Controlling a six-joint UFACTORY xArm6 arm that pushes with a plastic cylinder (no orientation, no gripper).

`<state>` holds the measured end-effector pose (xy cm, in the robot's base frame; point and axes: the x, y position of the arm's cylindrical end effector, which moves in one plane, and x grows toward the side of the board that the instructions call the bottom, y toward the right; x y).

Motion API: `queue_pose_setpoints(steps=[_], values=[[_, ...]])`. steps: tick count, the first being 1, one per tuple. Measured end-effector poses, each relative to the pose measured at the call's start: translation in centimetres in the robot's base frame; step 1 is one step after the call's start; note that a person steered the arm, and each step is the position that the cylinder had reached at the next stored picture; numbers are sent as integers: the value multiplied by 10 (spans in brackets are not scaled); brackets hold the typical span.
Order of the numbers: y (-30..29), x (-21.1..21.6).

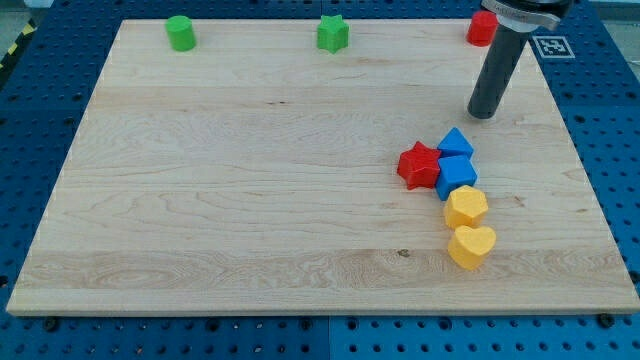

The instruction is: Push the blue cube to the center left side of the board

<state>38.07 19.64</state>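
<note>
My tip (484,113), the bare end of a dark rod that grips nothing, rests on the pale wooden board (250,200) above and right of a blue triangular block (455,142). Just below lies the blue cube (457,176), turned diagonal, with no clear long axis, touching a red star block (418,165). Below it sit a yellow hexagonal block (466,207) and a yellow heart block (472,245).

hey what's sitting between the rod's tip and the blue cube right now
In the camera view, a blue triangular block lies between my tip and the blue cube, touching the cube's upper side; bare wood separates it from my tip.
</note>
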Motion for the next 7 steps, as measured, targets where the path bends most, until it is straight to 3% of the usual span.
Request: queue_pose_setpoints(steps=[2,3,7], values=[[1,21],[13,70],[15,103]])
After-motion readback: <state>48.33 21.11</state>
